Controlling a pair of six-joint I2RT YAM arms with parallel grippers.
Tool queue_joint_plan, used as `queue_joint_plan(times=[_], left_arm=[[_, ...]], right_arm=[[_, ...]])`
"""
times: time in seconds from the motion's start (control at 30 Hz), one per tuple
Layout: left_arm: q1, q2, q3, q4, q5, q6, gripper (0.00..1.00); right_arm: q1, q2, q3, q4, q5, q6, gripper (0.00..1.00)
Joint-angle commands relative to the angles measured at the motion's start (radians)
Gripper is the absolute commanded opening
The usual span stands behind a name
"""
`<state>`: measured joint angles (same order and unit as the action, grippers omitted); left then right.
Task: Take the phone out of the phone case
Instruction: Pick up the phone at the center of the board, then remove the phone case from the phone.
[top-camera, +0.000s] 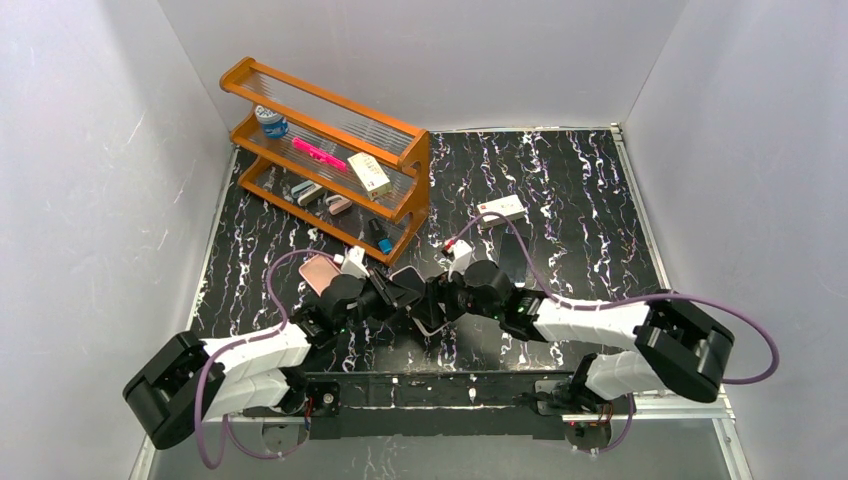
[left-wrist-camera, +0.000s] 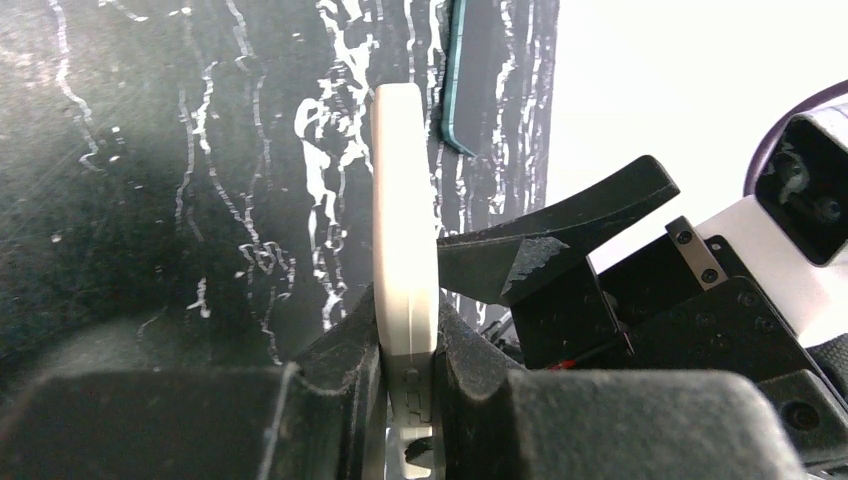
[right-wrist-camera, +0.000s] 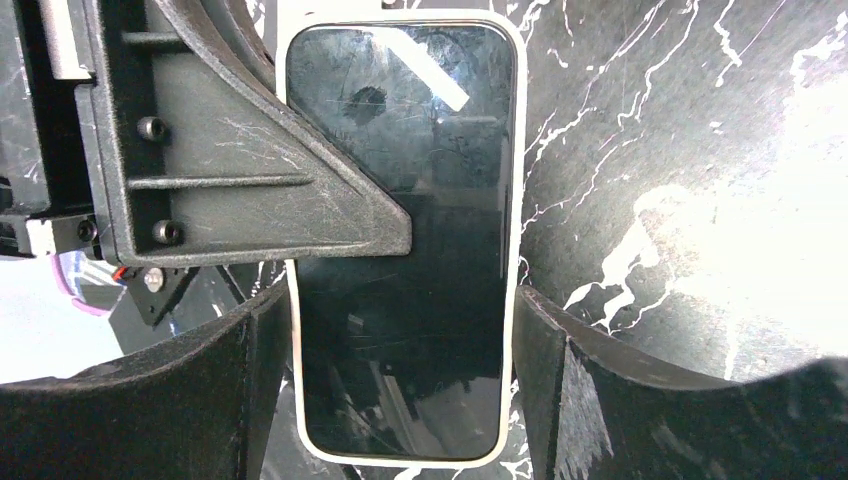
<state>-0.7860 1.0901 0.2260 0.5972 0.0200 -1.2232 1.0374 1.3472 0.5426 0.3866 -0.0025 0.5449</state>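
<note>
A phone with a dark screen (right-wrist-camera: 430, 150) sits in a white case (right-wrist-camera: 519, 200), held above the black marbled table between both arms at the centre of the top view (top-camera: 408, 283). My left gripper (left-wrist-camera: 405, 300) is shut on the cased phone, front and back, seen edge-on as a white slab (left-wrist-camera: 403, 200). One of its fingers (right-wrist-camera: 250, 180) covers the screen's upper left. My right gripper (right-wrist-camera: 400, 310) is shut on the case's long sides, its fingers (right-wrist-camera: 560, 390) against the white rim. In the top view the left gripper (top-camera: 392, 290) and right gripper (top-camera: 437, 298) meet.
An orange three-tier rack (top-camera: 330, 150) with small items stands at the back left. A pink case (top-camera: 318, 272) lies left of the grippers. A white box (top-camera: 500, 209) and a dark flat item (top-camera: 512, 250) lie behind them. White walls enclose the table.
</note>
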Motion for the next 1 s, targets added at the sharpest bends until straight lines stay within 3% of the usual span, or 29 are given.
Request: queue_joint_plan(times=[0.0, 0.03, 0.17, 0.47, 0.8, 0.97], left_arm=[[0.009, -0.057, 0.048, 0.059, -0.052, 0.058, 0.00], [0.018, -0.056, 0.061, 0.055, -0.036, 0.070, 0.00], [0.077, -0.049, 0.096, 0.046, 0.074, 0.116, 0.00], [0.230, -0.052, 0.153, 0.059, 0.408, 0.178, 0.00], [0.237, -0.113, 0.099, 0.162, 0.406, 0.041, 0.00], [0.237, -0.117, 0.128, 0.170, 0.464, 0.027, 0.00]], right_arm=[[-0.034, -0.118, -0.028, 0.096, -0.004, 0.077, 0.66], [-0.048, -0.138, -0.036, 0.091, -0.011, 0.081, 0.72], [-0.124, -0.222, -0.068, 0.085, -0.136, 0.095, 0.79], [-0.367, -0.338, -0.145, 0.099, -0.560, 0.096, 0.77], [-0.388, -0.286, -0.201, 0.278, -0.640, 0.211, 0.69], [-0.388, -0.235, -0.167, 0.334, -0.771, 0.190, 0.62]])
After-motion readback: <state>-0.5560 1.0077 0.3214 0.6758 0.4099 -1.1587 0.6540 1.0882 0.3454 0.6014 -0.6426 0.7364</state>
